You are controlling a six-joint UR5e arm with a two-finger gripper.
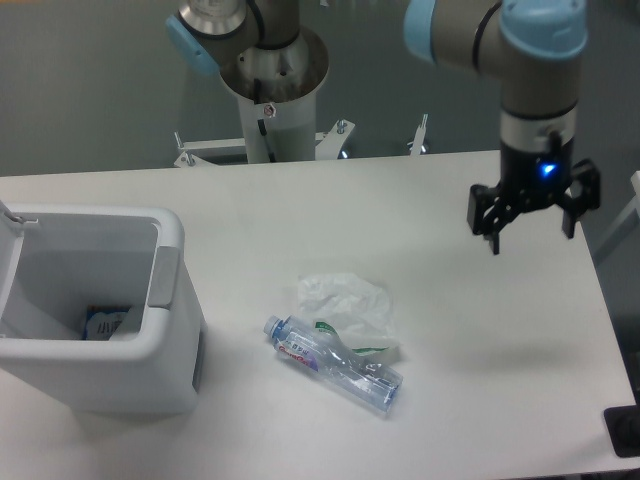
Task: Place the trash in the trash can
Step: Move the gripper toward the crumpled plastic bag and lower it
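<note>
A crumpled white sheet (345, 310) lies near the middle of the table. A crushed clear water bottle (335, 364) with a blue cap and red-blue label lies against its front edge, cap pointing left. The white trash can (165, 330) stands at the front left, lid open, with a grey tab on its right rim and some items at its bottom. My gripper (532, 235) hangs above the table at the right, well away from the trash. Its fingers are spread open and hold nothing.
The arm's base column (272, 95) stands behind the table's far edge. The table's right edge (610, 310) runs close to the gripper. A dark object (625, 432) shows at the bottom right corner.
</note>
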